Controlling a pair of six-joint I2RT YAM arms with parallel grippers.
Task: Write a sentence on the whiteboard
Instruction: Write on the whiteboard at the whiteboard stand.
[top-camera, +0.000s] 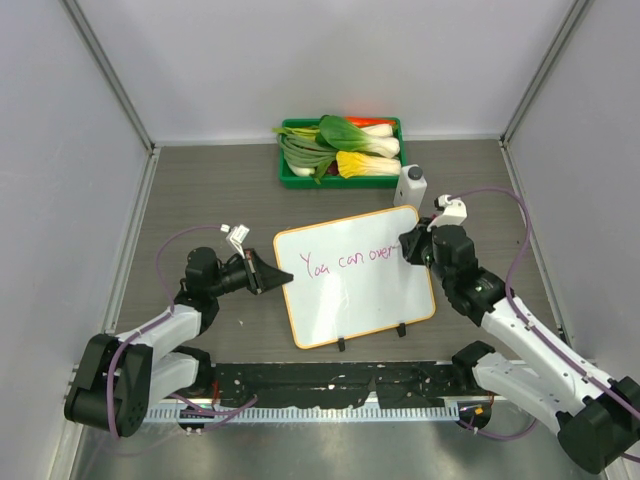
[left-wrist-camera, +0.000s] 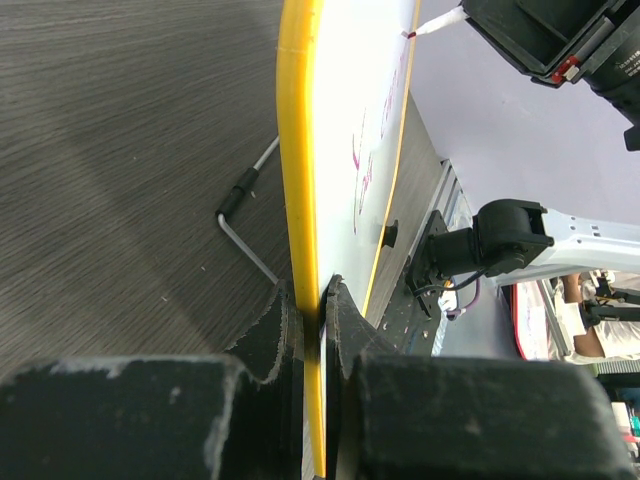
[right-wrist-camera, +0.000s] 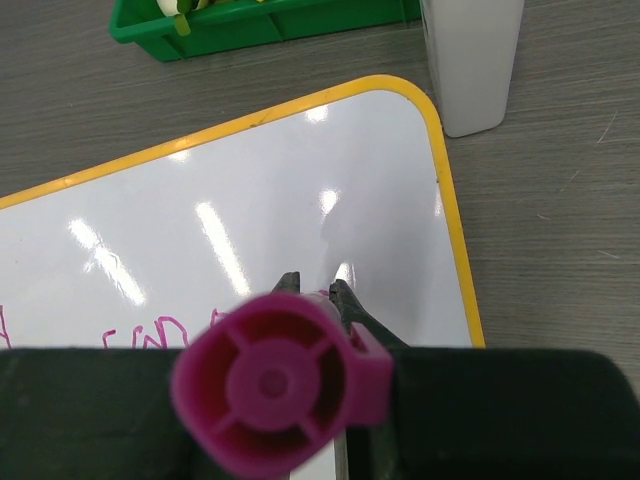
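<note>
Whiteboard, orange-rimmed with rounded corners, sits mid-table between the two arms, skewed so its right end lies farther back. It is propped off the dark wood-grain table on a thin wire stand, with two small black clips on its near edge. The left gripper meets the board's left edge. The left wrist view shows both black fingers pressed onto the rim from either side, pinching the board. The right gripper hangs over the board's upper right area. It is clamped on a magenta marker, whose butt end fills the right wrist view, with the finger ends showing just past it above the white surface. From the left wrist camera the marker's tip is at the board face, near the far end. The sentence runs in thin pink handwriting across the upper half of the board. It reads "You can over" and ends just beside the right gripper. A green tray of bok choy and other vegetables sits behind the board against the back wall, apart from it. A white upright bottle stands just beyond the board's far right corner, near but not touching the rim.
</note>
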